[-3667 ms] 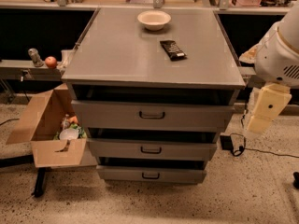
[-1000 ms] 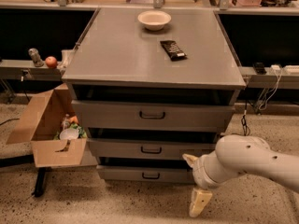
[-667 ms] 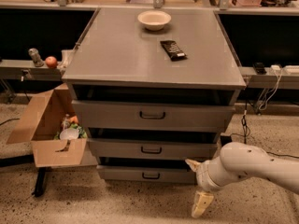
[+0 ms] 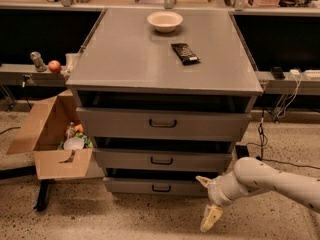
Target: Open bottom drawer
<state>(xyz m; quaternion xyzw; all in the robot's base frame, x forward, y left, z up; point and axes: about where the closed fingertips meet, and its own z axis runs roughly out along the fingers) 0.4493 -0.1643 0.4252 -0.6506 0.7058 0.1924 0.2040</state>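
The bottom drawer (image 4: 150,186) is the narrowest grey front of three, low on the cabinet, with a small dark loop handle (image 4: 161,188) at its centre. It looks pushed in. My gripper (image 4: 206,200) hangs low at the drawer's right end, just in front of its right corner and right of the handle. Its two cream fingers are spread apart, one pointing up-left at the drawer corner, the other (image 4: 210,218) pointing down at the floor. It holds nothing. The white arm (image 4: 270,180) reaches in from the right.
Above are the mid-sized drawer (image 4: 162,160) and the widest drawer (image 4: 162,124). On the cabinet top stand a white bowl (image 4: 165,20) and a dark wrapped bar (image 4: 184,53). An open cardboard box (image 4: 52,139) with items sits on the floor at left. Cables trail at right.
The arm has come down from high on the right to floor level by the bottom drawer. Over the last second the gripper has shifted only slightly. The drawers have not moved.
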